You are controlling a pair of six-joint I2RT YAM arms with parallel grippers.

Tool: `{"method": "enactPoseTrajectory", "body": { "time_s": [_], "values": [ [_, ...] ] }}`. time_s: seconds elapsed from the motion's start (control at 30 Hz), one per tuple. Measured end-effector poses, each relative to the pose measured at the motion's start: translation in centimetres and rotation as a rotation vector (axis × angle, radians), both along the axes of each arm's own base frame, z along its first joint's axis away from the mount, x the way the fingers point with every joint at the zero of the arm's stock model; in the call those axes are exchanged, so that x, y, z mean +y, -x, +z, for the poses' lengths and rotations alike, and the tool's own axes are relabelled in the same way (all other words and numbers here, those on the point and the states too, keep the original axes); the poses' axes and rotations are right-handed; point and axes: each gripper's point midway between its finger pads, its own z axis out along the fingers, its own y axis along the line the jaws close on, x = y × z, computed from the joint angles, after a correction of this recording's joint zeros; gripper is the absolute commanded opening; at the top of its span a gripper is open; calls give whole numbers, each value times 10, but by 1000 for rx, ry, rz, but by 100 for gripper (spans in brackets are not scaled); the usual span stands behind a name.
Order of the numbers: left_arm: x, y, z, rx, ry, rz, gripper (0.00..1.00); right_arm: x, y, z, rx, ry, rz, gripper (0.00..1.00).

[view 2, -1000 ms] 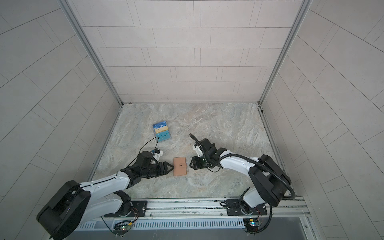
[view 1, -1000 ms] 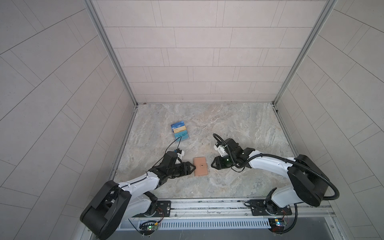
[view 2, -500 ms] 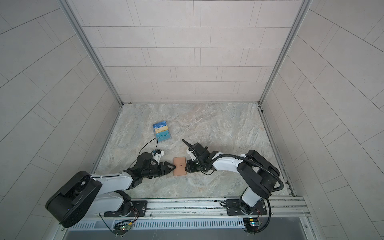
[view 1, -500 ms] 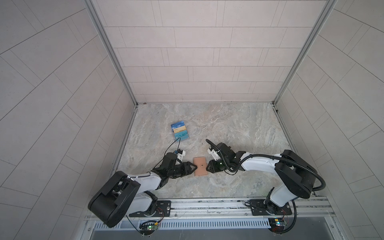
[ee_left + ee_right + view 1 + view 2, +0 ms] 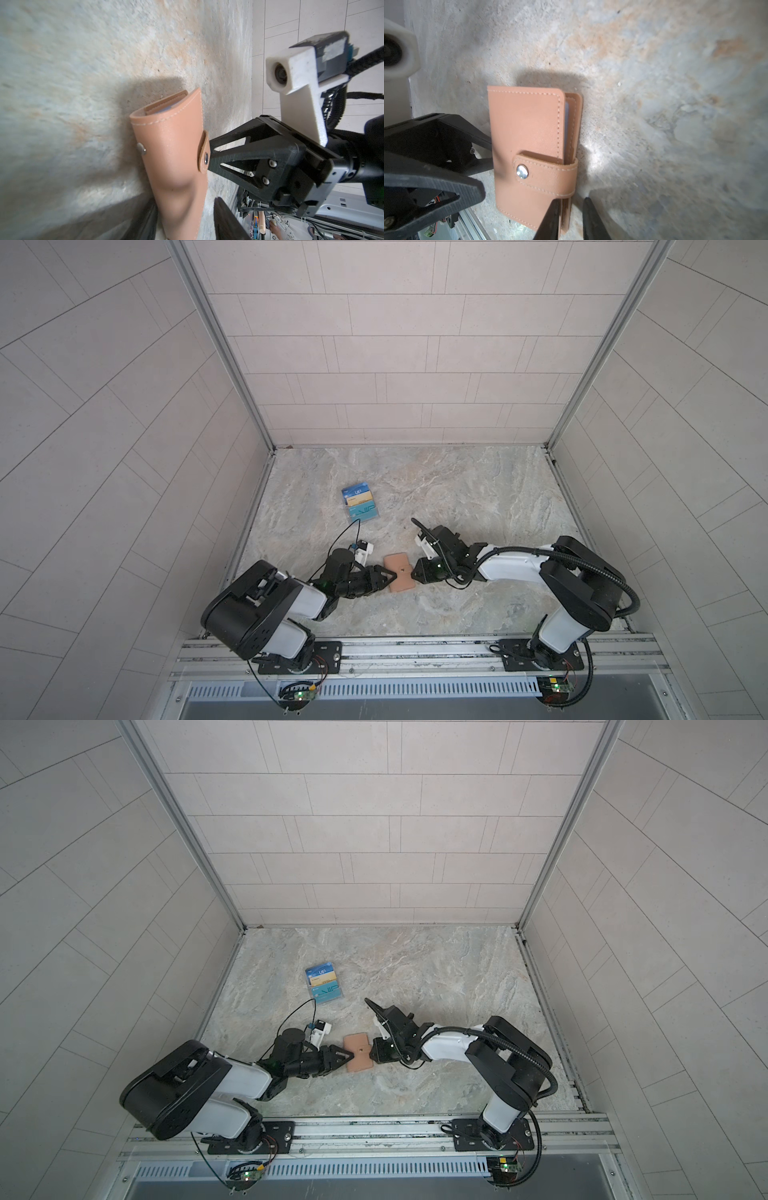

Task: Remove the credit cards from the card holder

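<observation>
- The card holder (image 5: 399, 583) lies flat and folded shut on the marble table (image 5: 478, 497). It sits near the front edge, about midway between the two arms, and shows in both top views.
- Its snap tab (image 5: 548, 176) wraps round the open long edge and is fastened on the upper cover by a silver button (image 5: 522, 171). Pale sleeves (image 5: 566, 108) peek out between the covers along that edge.
- The right gripper (image 5: 414, 572) meets the holder from the right, on the tab side.
- In the right wrist view its fingers (image 5: 550, 220) stand a narrow way apart, astride the open edge just beside the tab. One lies over the upper cover. The other is over bare table just off the holder, with a strip of table showing between it and the leather, so the grip is not closed.
- The left gripper (image 5: 391, 575) meets the opposite long edge, the spine, with its jaws spread and the holder's edge between them.
- In the left wrist view one finger (image 5: 145, 220) lies low by the table against the leather, while the other stands clear of the cover.
- Whether any fingertip presses into the leather I cannot tell.
- A pile of cards (image 5: 360, 506), blue, gold and teal, lies well apart from the holder, toward the back left.
- Pale tiled walls (image 5: 395, 364) close in the table on three sides.
</observation>
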Motion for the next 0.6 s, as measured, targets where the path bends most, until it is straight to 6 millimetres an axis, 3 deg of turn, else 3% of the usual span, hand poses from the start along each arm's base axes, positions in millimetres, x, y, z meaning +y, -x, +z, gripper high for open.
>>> {"method": "enactPoseTrajectory", "body": {
  "time_s": [0.6],
  "values": [
    [-9, 1, 9, 12, 49, 1, 38, 11, 0, 0, -14, -31, 10, 22]
  ]
}}
